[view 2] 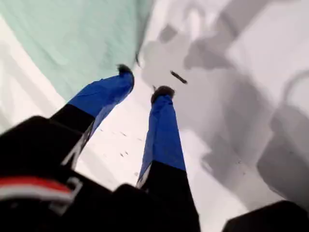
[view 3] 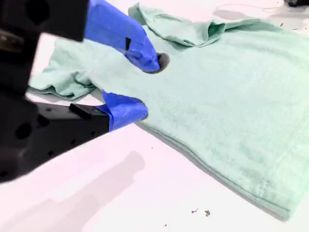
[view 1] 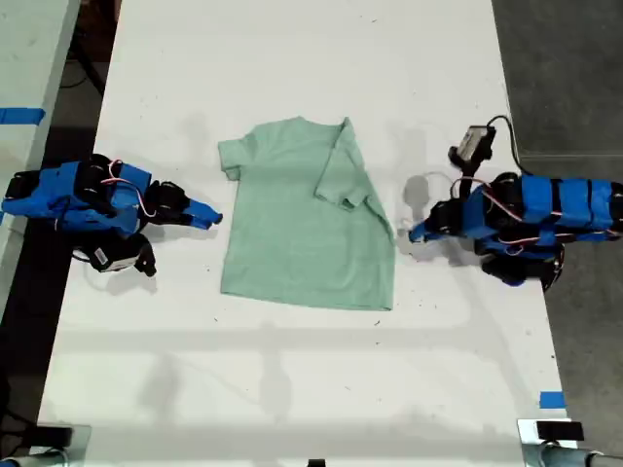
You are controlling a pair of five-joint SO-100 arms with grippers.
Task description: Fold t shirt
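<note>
White table (view 1: 292, 58): mint t shirt (view 1: 292, 233) lying flat, one sleeve folded in.

my first gripper (view 2: 143, 82) parted, my second gripper (view 3: 142, 84) parted

t shirt (view 1: 292, 233) | mint-green | flat on table | one sleeve folded in

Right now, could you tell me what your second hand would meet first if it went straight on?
My second hand points at the t-shirt; it would most likely meet the shirt's near side edge first.
</note>
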